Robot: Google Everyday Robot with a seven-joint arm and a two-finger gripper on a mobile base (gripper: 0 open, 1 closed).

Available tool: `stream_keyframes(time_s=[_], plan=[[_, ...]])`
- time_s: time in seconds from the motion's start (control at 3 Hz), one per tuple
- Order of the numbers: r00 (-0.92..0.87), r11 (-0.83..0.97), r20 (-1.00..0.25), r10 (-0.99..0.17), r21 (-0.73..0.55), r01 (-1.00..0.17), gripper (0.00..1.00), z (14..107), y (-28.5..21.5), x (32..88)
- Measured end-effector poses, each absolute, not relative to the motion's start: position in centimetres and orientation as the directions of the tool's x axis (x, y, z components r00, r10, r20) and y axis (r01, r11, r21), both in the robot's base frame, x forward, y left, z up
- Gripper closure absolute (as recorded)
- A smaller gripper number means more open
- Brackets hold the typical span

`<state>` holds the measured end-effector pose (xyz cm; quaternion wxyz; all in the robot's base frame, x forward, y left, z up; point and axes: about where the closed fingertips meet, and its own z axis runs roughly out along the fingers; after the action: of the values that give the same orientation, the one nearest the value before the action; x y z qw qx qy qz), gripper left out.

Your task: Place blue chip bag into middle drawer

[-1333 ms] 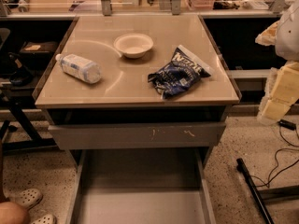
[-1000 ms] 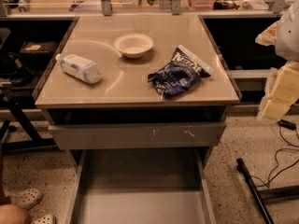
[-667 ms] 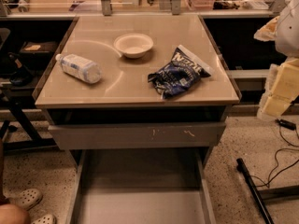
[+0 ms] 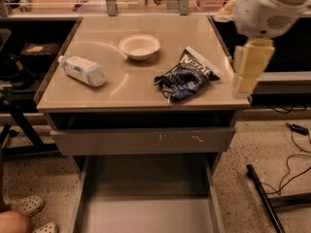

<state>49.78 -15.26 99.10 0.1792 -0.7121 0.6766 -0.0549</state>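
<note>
Hanging at right: end effector [image 4: 249,69], pale yellow, under a white arm housing, pointing down at the right rim of the surface [image 4: 160,28].
End effector state: released; it is apart from the bag.
Bag [image 4: 187,76]: dark blue foil with white lettering, crumpled, lying flat on the surface near to the left of the end effector, close to the front edge; its white corner points toward the end effector.
Drawer [image 4: 146,212]: pulled open, well below the end effector and to its left, under the surface; plain grey floor and thin side walls show.
Panel [image 4: 143,140]: shut grey drawer front with pale scuff marks, between the surface and the open drawer.
Bowl [image 4: 139,46]: white, upright, left of the bag and farther back, well apart from the end effector.
Bottle [image 4: 82,70]: clear plastic with a pale label, lying on its side, farthest left from the end effector, near the surface's left edge.
Floor: speckled; black cables [image 4: 291,164] lie below the end effector to its right.
</note>
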Motion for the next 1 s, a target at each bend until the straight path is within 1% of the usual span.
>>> stream_keyframes(time_s=[0.33, 0.67, 1.0], plan=[[0.175, -0.126, -0.123, -0.977, -0.329, -0.936, 0.0, 97.6, -13.1, 53.5], [0.191, -0.152, -0.088, -0.978, -0.327, -0.933, 0.0, 96.0, -12.9, 56.4], [0.191, -0.152, -0.088, -0.978, -0.328, -0.933, 0.0, 96.0, -12.9, 56.4]])
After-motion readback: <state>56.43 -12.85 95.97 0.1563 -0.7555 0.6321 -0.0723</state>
